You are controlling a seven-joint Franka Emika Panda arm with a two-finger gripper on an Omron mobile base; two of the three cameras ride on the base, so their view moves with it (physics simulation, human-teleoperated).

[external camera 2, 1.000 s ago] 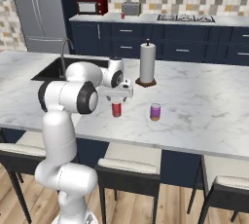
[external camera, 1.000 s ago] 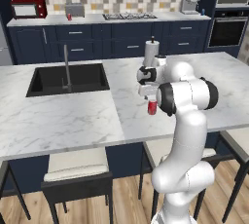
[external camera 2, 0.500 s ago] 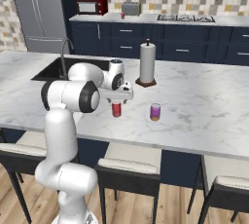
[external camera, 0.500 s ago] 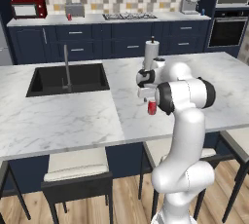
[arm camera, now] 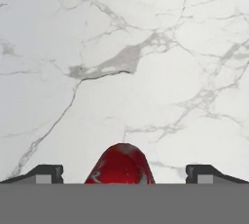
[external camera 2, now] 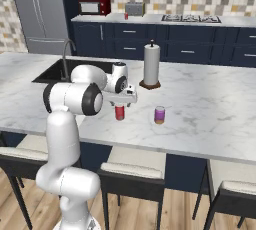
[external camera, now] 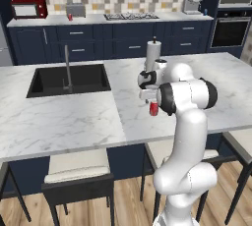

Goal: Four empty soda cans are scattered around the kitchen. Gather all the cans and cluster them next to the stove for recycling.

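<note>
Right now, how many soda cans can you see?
3. A red can stands on the island under the open gripper; a purple can is beside it; a small red one sits on the back counter. Others may be hidden.

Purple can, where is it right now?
Right base view: the purple can stands upright on the marble island, right of the red can and in front of the paper-towel roll.

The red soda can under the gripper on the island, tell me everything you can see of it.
The small red cylindrical soda can stands upright on the white marble island counter, left of a purple can. In the hand view its red top sits between the two dark fingertips of the open gripper, which hangs directly above it. Neither fingertip touches it.
</note>
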